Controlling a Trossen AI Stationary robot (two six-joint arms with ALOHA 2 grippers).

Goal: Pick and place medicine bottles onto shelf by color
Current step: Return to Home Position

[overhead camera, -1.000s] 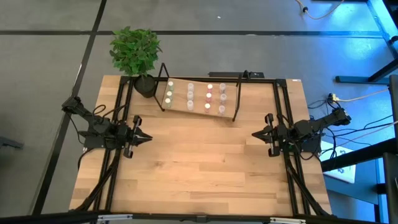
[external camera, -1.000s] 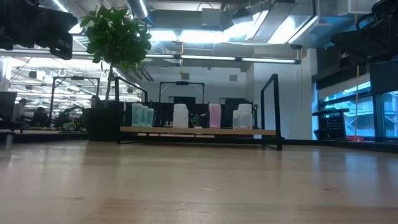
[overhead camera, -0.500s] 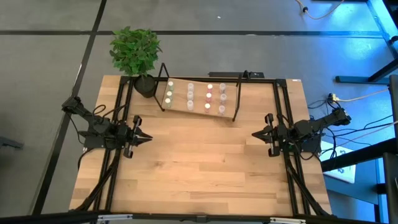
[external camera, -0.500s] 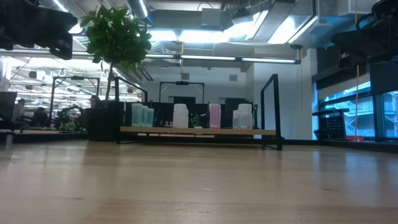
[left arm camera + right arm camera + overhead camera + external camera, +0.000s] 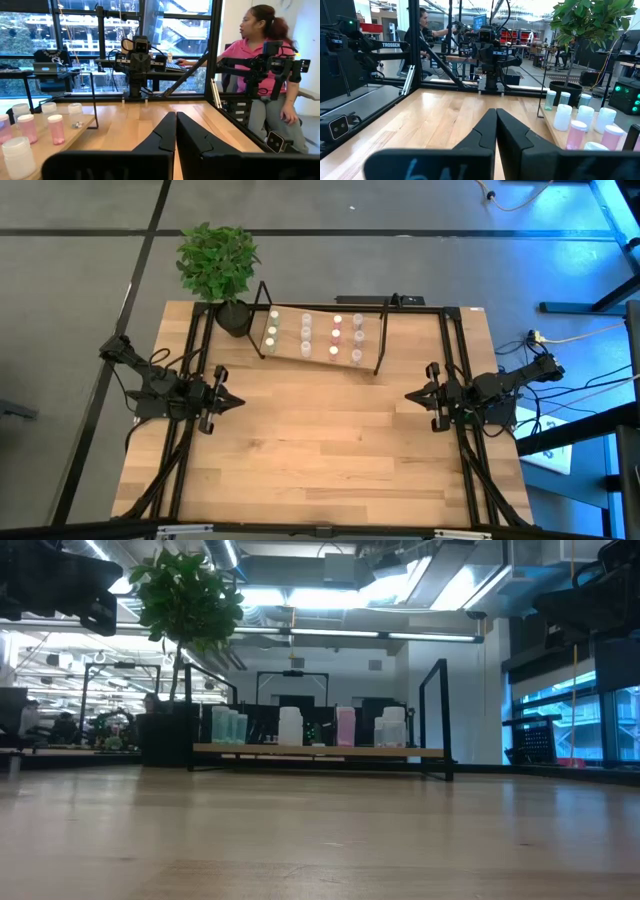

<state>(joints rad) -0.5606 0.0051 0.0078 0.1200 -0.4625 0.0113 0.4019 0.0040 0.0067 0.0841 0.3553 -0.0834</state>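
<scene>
The shelf [image 5: 318, 338], a light wooden board in a black wire frame, stands at the table's far middle. The medicine bottles stand upright on it in rows by colour: yellow-green [image 5: 272, 330], white [image 5: 306, 332], pink [image 5: 336, 334] and clear [image 5: 357, 340]. The low view shows them in a line on the shelf board [image 5: 320, 751], with a pink one [image 5: 345, 726] among them. My left gripper [image 5: 240, 402] waits shut at the table's left side, pointing right. My right gripper [image 5: 408, 395] waits shut at the right side, pointing left. Both show shut in their wrist views [image 5: 176, 120] [image 5: 496, 116] and hold nothing.
A potted plant [image 5: 217, 265] stands at the shelf's far left end. Black frame rails [image 5: 195, 360] [image 5: 455, 360] run along both table sides. The wooden tabletop [image 5: 320, 440] spreads between the arms. A seated person [image 5: 265, 60] shows beyond the table in the left wrist view.
</scene>
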